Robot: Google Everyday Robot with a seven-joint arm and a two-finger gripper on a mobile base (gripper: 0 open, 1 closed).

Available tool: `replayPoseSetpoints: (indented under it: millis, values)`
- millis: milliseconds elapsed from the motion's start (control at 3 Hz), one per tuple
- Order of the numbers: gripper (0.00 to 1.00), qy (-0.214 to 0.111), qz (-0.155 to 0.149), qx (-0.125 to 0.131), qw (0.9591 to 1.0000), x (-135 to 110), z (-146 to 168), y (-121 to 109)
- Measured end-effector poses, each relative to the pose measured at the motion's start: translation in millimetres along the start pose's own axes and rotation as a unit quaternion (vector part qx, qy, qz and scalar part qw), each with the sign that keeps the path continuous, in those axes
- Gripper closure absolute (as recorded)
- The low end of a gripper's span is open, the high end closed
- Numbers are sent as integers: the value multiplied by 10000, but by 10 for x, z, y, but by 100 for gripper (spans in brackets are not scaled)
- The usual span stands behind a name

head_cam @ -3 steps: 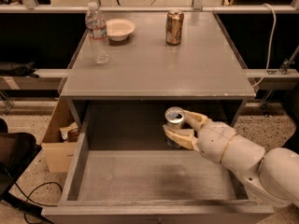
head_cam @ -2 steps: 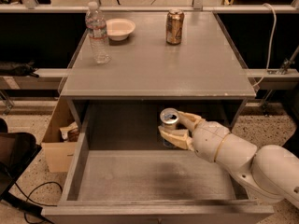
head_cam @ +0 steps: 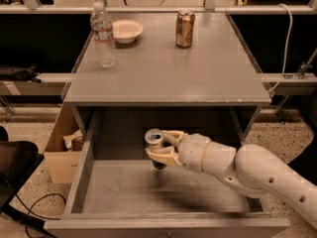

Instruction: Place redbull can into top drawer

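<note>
gripper (head_cam: 159, 149) fingers clasp the redbull can (head_cam: 154, 144) around its upper body, upright over the top drawer (head_cam: 124, 187). can looks light, stiff, smooth and slippery; a mid-body side hold suits it.

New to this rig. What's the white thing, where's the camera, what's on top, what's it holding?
The white jointed thing coming in from the right is a robot arm. At its end is a two-finger hand. There is one picture, from a camera looking down at a grey cabinet from its front. On the cabinet top stand a water bottle, a bowl and a brown can. Below it the top drawer stands open. The hand is inside the drawer, shut on the redbull can, which it holds upright. I cannot tell whether the can touches the drawer bottom. A cardboard box sits on the floor at the left.
</note>
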State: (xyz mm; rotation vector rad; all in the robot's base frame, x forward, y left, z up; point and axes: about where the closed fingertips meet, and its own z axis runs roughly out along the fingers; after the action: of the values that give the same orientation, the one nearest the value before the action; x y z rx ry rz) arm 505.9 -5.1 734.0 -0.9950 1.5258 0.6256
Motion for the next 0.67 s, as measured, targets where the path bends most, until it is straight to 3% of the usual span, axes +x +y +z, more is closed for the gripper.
replayPoseSetpoints:
  millis: [333,667]
  values:
    - [100,-85,89,-334,9994,153,267,185]
    - [100,-215,194,-502,9983,313,445,291]
